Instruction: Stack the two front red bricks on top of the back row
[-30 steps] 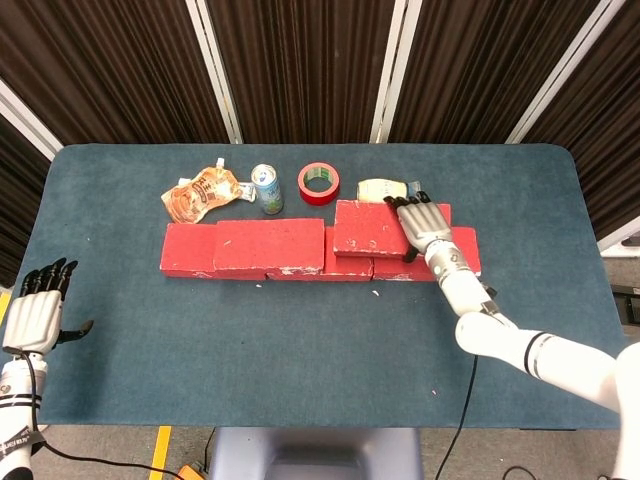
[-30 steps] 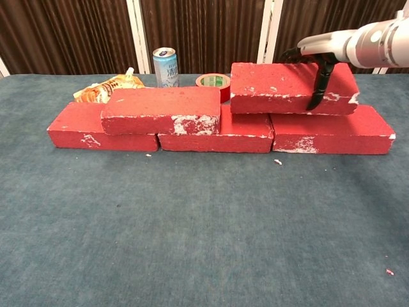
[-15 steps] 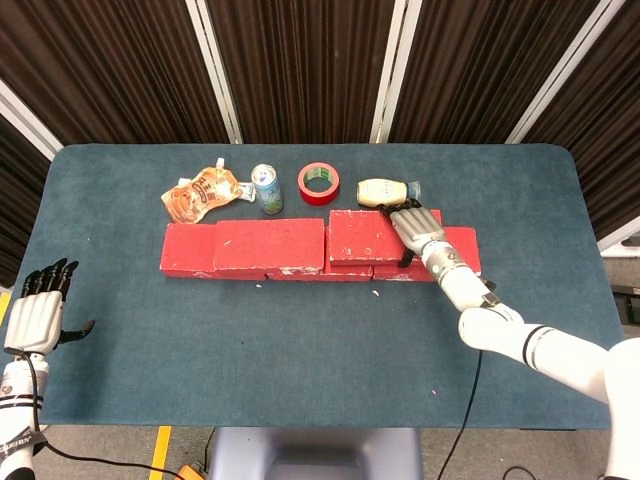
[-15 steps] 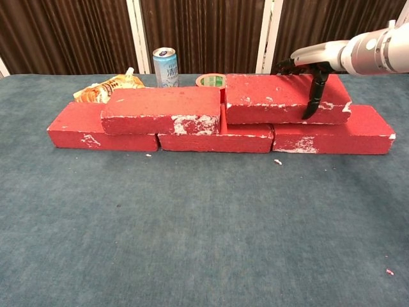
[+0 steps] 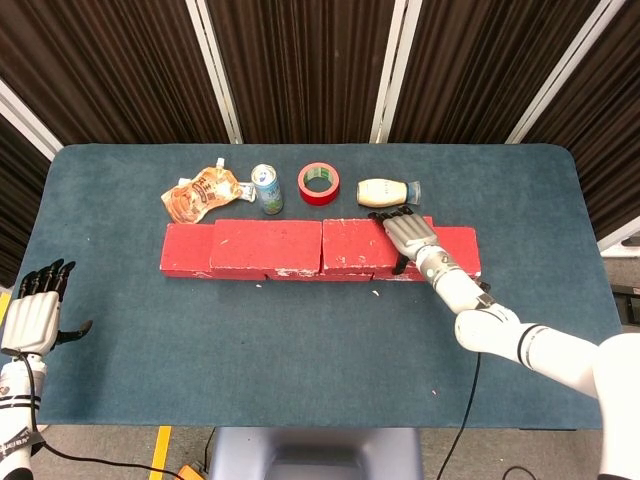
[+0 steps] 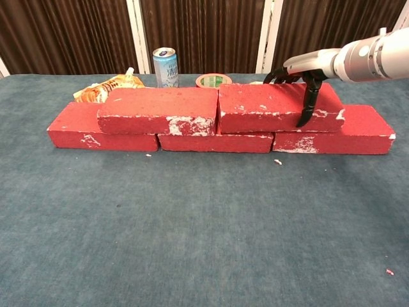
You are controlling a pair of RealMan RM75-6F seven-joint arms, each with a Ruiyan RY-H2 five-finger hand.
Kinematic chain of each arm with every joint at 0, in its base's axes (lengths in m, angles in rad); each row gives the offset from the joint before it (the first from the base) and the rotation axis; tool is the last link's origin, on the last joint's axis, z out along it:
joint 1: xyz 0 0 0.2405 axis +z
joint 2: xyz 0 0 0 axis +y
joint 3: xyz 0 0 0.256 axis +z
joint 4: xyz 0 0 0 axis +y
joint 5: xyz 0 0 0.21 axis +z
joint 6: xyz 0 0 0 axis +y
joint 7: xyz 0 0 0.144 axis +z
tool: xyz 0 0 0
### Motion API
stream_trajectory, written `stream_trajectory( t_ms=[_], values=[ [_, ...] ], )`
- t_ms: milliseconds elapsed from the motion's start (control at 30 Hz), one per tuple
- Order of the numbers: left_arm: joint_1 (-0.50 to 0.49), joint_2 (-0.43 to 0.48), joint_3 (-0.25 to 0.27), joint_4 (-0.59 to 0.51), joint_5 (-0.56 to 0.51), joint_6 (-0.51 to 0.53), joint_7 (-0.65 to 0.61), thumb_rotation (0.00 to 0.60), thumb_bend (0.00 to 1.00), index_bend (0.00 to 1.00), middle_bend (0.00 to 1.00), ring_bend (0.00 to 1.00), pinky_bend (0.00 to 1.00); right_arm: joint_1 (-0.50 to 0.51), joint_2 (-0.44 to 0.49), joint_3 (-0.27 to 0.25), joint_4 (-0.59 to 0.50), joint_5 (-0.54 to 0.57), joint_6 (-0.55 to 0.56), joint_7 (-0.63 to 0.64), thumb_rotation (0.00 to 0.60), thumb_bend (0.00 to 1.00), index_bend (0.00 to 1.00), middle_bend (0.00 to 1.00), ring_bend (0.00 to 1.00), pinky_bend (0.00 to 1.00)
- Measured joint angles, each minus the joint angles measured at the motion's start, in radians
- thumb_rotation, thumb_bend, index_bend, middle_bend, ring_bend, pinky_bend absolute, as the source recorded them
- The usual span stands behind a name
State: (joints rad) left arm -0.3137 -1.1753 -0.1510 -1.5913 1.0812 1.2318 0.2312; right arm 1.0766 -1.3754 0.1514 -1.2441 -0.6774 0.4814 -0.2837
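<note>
Three red bricks form the bottom row (image 6: 216, 142) across the table. Two more lie on top, end to end: the left upper brick (image 6: 158, 110) (image 5: 265, 244) and the right upper brick (image 6: 275, 107) (image 5: 355, 243). My right hand (image 5: 412, 236) (image 6: 305, 73) grips the right upper brick at its right end, thumb down the front face and fingers over the back. That brick now touches the left upper brick and rests on the row. My left hand (image 5: 36, 308) hangs open off the table's front left corner, far from the bricks.
Behind the bricks stand a drink can (image 5: 266, 189), a red tape roll (image 5: 319, 182), a crumpled snack pouch (image 5: 203, 192) and a pale bottle lying on its side (image 5: 384, 191). The right bottom brick (image 6: 361, 131) sticks out past my hand.
My right hand has lowered the right upper brick and slid it left until it meets the left upper brick. The left hand has not moved.
</note>
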Motion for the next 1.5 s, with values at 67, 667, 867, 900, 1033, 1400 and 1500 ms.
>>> stream_trajectory(
  t_ms=[67,667,867,900,1033,1400,1500],
  values=[
    [0.000,-0.001,0.001,0.003,-0.001,-0.002,-0.001,0.600,0.22,0.00,0.00,0.00,0.00,0.004,0.004,-0.009,-0.001,0.005,0.003,0.004,0.600,0.13,0.19,0.36,0.33,0.00],
    [0.003,-0.005,-0.001,0.011,-0.005,-0.006,-0.003,0.600,0.22,0.00,0.00,0.00,0.00,0.040,-0.007,-0.051,0.009,0.028,0.014,0.024,0.600,0.13,0.19,0.36,0.32,0.00],
    [0.004,-0.006,-0.001,0.015,-0.004,-0.009,-0.010,0.600,0.22,0.00,0.00,0.00,0.00,0.051,-0.010,-0.067,0.009,0.045,0.024,0.020,0.600,0.13,0.19,0.36,0.30,0.00],
    [0.005,-0.007,-0.001,0.015,-0.004,-0.008,-0.011,0.600,0.22,0.00,0.00,0.00,0.00,0.052,-0.011,-0.068,0.009,0.049,0.025,0.020,0.600,0.13,0.19,0.36,0.30,0.00],
    [0.005,-0.008,-0.001,0.019,-0.005,-0.012,-0.012,0.600,0.22,0.00,0.00,0.00,0.00,0.060,-0.011,-0.081,0.007,0.066,0.033,0.015,0.600,0.13,0.19,0.36,0.28,0.00],
    [0.007,-0.009,-0.003,0.026,-0.006,-0.012,-0.019,0.600,0.22,0.00,0.00,0.00,0.00,0.074,-0.015,-0.094,0.004,0.087,0.042,0.012,0.600,0.11,0.19,0.35,0.21,0.00],
    [0.008,-0.010,-0.002,0.026,-0.006,-0.013,-0.018,0.600,0.22,0.00,0.00,0.00,0.00,0.077,-0.015,-0.096,0.001,0.092,0.046,0.010,0.600,0.09,0.19,0.34,0.20,0.00]
  ],
)
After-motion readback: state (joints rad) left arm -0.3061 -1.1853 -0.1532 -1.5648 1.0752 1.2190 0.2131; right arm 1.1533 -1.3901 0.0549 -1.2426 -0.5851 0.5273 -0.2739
